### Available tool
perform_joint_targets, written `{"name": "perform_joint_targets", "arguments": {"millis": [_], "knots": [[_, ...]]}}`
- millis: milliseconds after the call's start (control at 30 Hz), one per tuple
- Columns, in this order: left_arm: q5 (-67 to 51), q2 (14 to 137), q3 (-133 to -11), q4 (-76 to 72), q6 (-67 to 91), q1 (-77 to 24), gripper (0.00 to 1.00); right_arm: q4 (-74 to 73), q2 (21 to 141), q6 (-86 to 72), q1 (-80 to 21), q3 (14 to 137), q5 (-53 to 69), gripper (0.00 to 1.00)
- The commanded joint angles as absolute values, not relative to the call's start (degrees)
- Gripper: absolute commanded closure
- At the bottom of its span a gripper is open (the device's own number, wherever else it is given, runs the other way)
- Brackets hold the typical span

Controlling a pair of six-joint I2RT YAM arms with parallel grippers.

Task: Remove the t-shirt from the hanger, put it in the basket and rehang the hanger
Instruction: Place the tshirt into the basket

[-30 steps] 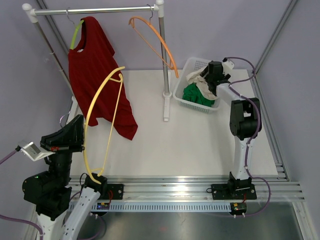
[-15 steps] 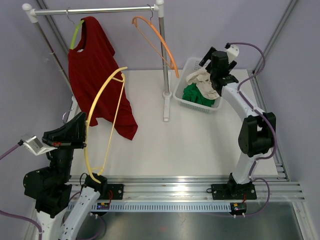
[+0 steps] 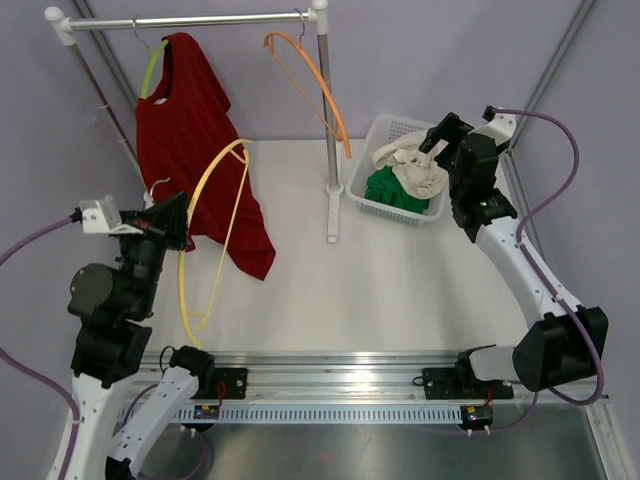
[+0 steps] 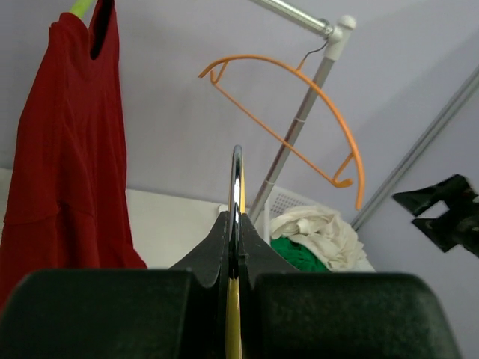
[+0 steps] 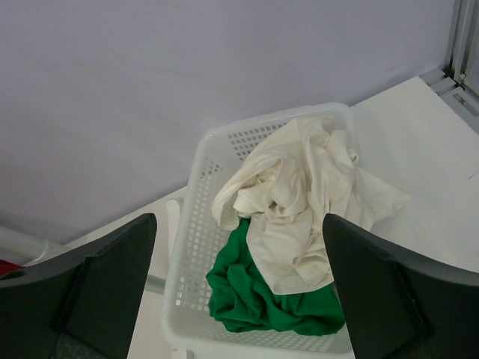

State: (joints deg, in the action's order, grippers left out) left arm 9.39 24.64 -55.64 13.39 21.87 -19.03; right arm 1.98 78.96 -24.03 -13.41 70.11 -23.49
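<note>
Top external view, from the left: the red t-shirt hangs on a green hanger at the left end of the rail. Its lower hem reaches down close to the left edge of the table. Just in front of the shirt, the left gripper is raised beside this edge. Its fingers are pressed fully together on the neck of a yellow hanger; the left wrist view shows the metal hook standing up from between them. The yellow bow partly crosses the shirt and partly hangs over the front of the table.

Further right, an orange hanger hangs bare near the right end of the rail, tilted beside the upright post. Between the shirt's hem and the foot of the post there is a strip of bare table, and a wide bare stretch lies in front of the post.

At the far right corner stands the white basket, holding a white cloth on a green cloth. The right gripper hovers above the basket's back rim with its fingers spread wide and nothing between them, close to the right wall.
</note>
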Motion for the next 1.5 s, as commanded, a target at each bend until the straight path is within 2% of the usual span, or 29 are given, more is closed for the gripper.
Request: {"name": "perform_joint_targets", "arguments": {"millis": [0,300,500,667,833,1067,1167,1300,1467], "knots": [[13.8,33.0,-62.1,13.6,19.1,-18.8,1.0,4.7,73.0,-21.5,-13.6,68.5,-20.8,0.01],[20.6,55.3,-76.0,14.5,15.5,-18.8,1.0,1.8,64.1,-19.2,-13.6,66.3,-17.9,0.01],[16.8,69.7,-89.4,12.2,14.8,-18.8,1.0,1.8,60.7,-19.2,-13.6,64.9,-16.1,0.01],[11.9,74.1,-91.8,2.7,15.1,-18.8,1.0,1.5,59.6,-19.1,-13.6,64.2,-15.8,0.01],[9.1,79.7,-97.3,1.2,13.6,-18.8,1.0,1.4,59.0,-18.9,-13.6,64.0,-14.7,0.0],[7.3,77.5,-94.8,0.3,13.4,-18.9,1.0,5.5,60.6,-15.9,-13.6,62.6,8.7,0.01],[7.4,76.6,-94.5,0.3,12.0,-18.9,1.0,6.5,61.3,-17.5,-13.7,62.8,13.5,0.01],[8.1,77.2,-97.2,1.3,10.0,-18.9,1.0,6.6,60.6,-17.8,-13.6,63.0,13.9,0.01],[9.4,82.9,-107.2,6.7,9.2,-18.9,1.0,5.8,59.2,-17.1,-13.6,62.8,12.7,0.01]]}}
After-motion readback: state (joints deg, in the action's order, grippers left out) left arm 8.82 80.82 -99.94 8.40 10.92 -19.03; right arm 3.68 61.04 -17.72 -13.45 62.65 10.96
